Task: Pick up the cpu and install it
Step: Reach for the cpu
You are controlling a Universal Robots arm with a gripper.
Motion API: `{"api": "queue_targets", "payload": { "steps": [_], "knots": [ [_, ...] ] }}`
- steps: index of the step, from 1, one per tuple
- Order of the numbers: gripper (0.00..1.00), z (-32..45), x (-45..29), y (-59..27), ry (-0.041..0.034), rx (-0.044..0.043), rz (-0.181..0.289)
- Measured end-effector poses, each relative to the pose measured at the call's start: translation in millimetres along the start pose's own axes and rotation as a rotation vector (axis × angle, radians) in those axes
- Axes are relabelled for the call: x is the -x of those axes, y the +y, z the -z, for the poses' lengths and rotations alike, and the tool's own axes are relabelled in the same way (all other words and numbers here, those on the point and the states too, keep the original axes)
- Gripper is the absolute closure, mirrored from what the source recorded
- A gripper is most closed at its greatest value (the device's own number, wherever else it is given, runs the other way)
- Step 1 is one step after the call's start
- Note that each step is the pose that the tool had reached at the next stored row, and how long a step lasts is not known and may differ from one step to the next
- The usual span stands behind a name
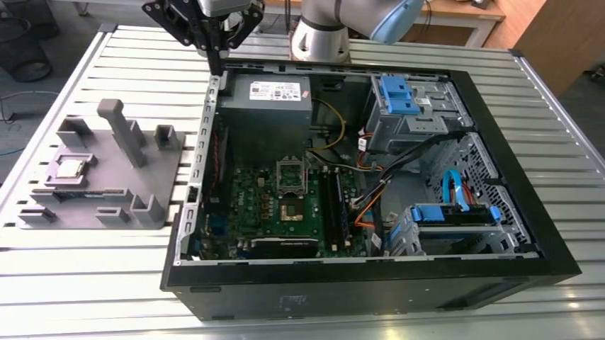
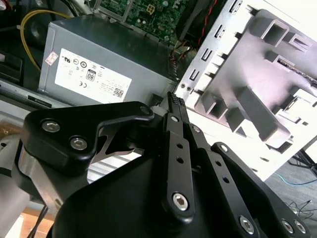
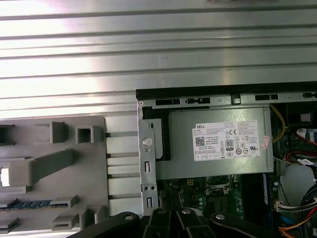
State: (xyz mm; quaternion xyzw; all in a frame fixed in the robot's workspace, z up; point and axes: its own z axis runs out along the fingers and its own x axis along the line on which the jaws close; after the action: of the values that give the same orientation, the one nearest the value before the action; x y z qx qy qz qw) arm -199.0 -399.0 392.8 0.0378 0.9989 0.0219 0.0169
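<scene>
Gripper (image 1: 215, 68) fingers are drawn together to a point with nothing between them, above a corner of the one open black computer case (image 1: 378, 292), on the exterior view's left and close by its grey power supply (image 1: 269, 92). That case lies on the slatted metal table (image 1: 95, 283), its single green motherboard (image 1: 246, 205) facing up. Just beside it on the exterior view's left sits one grey fixture tray (image 1: 163, 170), where the one cpu (image 1: 71, 168) lies flat, silvery top up, square with no long axis, edges roughly parallel to the tray's, well apart from the gripper.
</scene>
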Motion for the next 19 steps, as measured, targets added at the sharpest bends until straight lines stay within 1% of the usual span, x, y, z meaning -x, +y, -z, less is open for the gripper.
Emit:
{"api": "queue_targets", "payload": {
  "steps": [3, 7, 9, 17, 19],
  "knots": [
    [0.89, 0.1, -3.7, -0.2, -0.0008, 0.0000, 0.000],
    [0.89, 0.1, -5.6, -0.4, -0.0011, 0.0001, 0.000],
    [0.89, 0.2, -8.2, -0.6, -0.0010, 0.0000, 0.000],
    [0.89, 0.2, -8.4, -0.6, -0.0010, 0.0000, 0.000],
    [0.89, 0.3, -9.5, -0.7, -0.0011, 0.0001, 0.000]
  ]
}}
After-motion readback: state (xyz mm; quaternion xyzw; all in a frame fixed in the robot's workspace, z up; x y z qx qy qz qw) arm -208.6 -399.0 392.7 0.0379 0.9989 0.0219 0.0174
